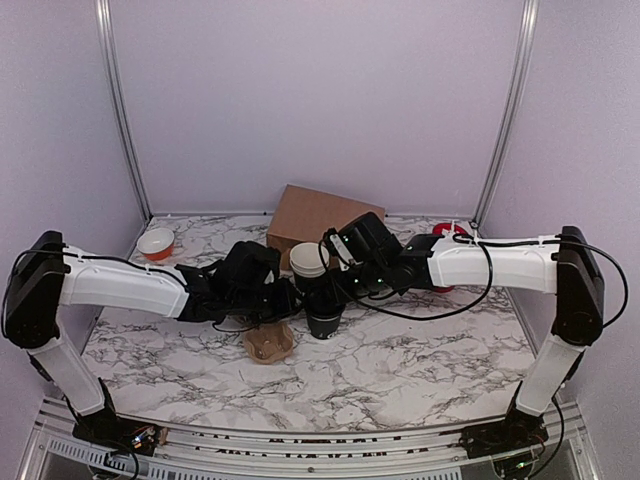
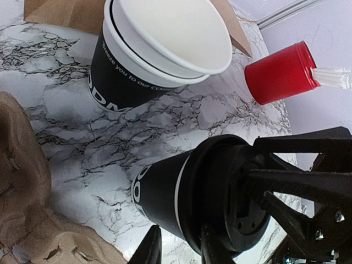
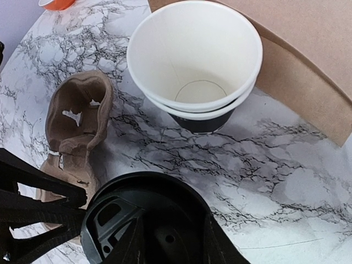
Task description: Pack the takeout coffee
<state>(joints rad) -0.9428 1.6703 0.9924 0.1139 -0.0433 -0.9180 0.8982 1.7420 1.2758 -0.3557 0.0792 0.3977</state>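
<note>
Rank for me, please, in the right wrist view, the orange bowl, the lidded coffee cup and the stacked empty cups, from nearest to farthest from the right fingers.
1. Lidded coffee cup, bottom centre.
2. Stacked empty cups, upper middle.
3. Orange bowl, top-left corner.

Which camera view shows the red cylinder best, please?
The left wrist view: the red cylinder sits unobstructed at upper right, nearly all of it visible. The top external view shows only slivers of red behind the right arm, and the right wrist view does not show it.
</note>
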